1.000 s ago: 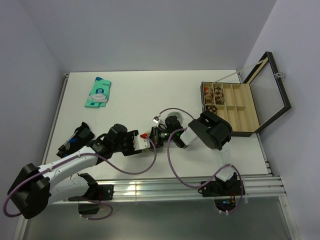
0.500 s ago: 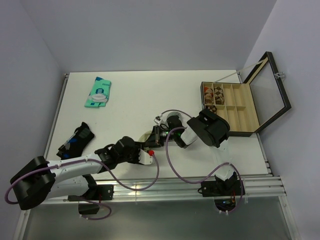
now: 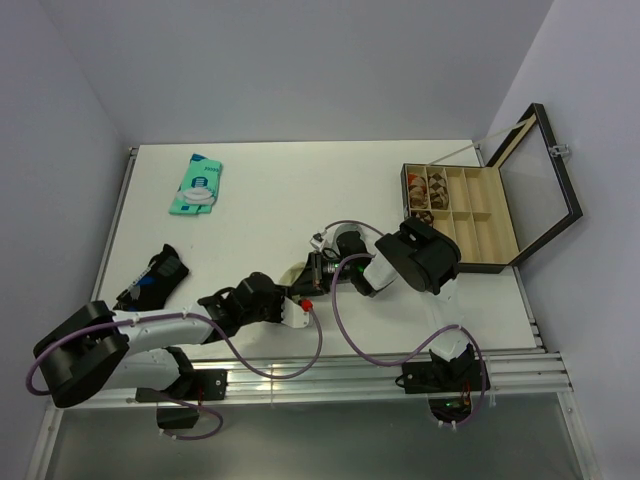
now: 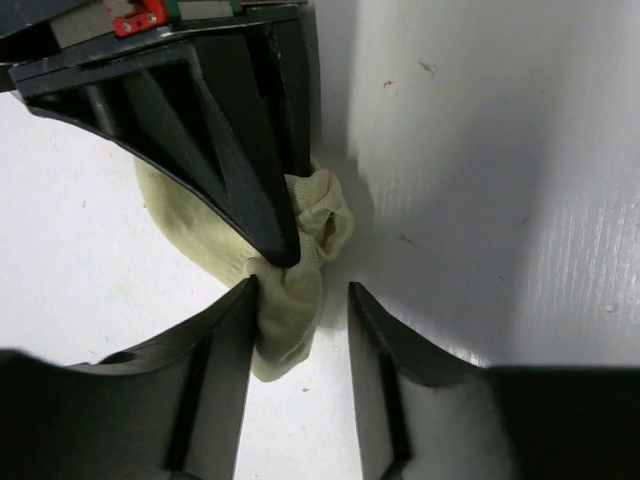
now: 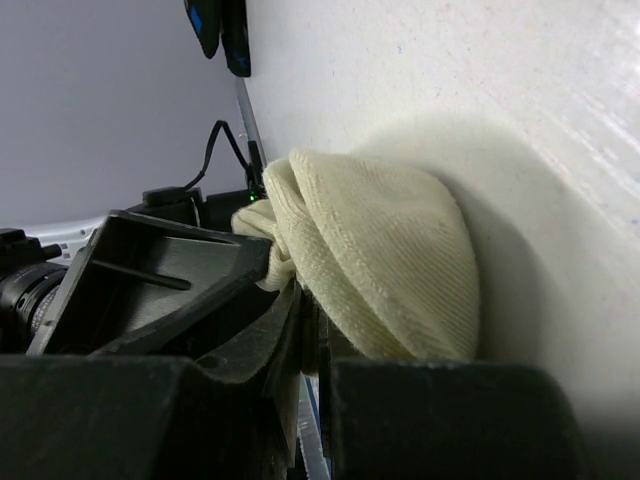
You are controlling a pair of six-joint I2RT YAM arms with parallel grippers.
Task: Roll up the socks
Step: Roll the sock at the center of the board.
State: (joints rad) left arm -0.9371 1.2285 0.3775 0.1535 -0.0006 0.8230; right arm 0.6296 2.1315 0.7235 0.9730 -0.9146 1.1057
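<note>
Right fingers [image 4: 250, 170]: together, clamped on the bunched end of the beige sock [image 4: 290, 310]. Left fingers [image 4: 225, 350]: apart, astride that same end, one touching it. The sock lies on the white bench [image 4: 480, 200]. The left wrist view shows both pairs of fingers. The top view barely shows the sock, but does show the teal packet [image 3: 197, 185] and the compartment box [image 3: 470, 215], both well apart from it.

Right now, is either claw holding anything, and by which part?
The right gripper pinches the pale sock by its bunched end. The left gripper is open astride that end, not gripping it.
</note>
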